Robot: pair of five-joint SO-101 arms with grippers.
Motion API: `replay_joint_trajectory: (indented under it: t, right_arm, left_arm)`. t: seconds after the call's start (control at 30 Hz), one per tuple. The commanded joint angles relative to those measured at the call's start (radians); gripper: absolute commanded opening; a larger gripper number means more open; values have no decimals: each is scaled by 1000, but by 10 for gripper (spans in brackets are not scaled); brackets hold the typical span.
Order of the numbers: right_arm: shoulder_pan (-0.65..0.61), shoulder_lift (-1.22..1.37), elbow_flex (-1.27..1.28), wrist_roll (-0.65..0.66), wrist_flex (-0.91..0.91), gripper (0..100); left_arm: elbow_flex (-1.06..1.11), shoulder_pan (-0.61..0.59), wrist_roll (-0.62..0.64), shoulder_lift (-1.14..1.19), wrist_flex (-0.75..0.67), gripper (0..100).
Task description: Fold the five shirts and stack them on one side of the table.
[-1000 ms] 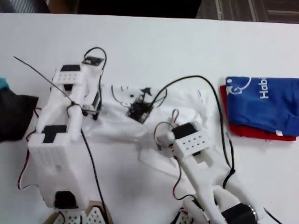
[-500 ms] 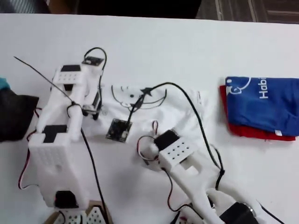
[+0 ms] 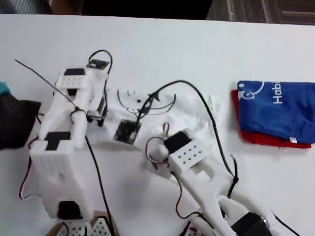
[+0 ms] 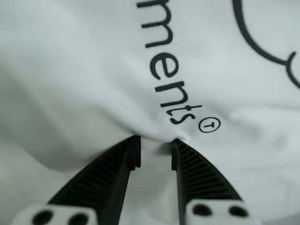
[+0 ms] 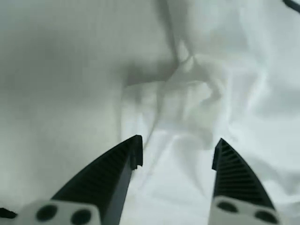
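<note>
white shirt pinched on one side, other claw spread

the white shirt (image 3: 192, 115) lay mid-table, soft knit w/ thin black line art and lettering, rumpled into ridges toward its near edge. the left gripper (image 4: 152, 150), ribbed black wedge fingers, was nearly together w/ a small ridge of that cloth nipped at the tips. the right gripper (image 5: 176, 152) hung w/ fingers wide apart over crumpled folds, nothing between them. at the table's right edge the blue shirt (image 3: 278, 110) sat folded square on top of the red shirt (image 3: 246, 132). a dark cloth (image 3: 15, 120) sat bunched at the left edge. the table (image 3: 172, 44) was smooth matte white; black cables (image 3: 206, 103) looped over it. beyond the far edge, dark floor (image 3: 147, 7).
</note>
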Motion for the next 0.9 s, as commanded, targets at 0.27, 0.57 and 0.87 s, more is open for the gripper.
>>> replay_joint_trajectory:
  t: [0.27, 0.57, 0.87]
  right_arm:
    - [186, 1, 187, 110, -87, 238]
    - [298, -8, 181, 204, -88, 20]
    - [291, -94, 114, 199, 15, 21]
  left_arm:
    - [-2, -3, 2, 12, -44, 139]
    - [-2, -3, 2, 12, -44, 139]
    - [-2, -3, 2, 12, -44, 139]
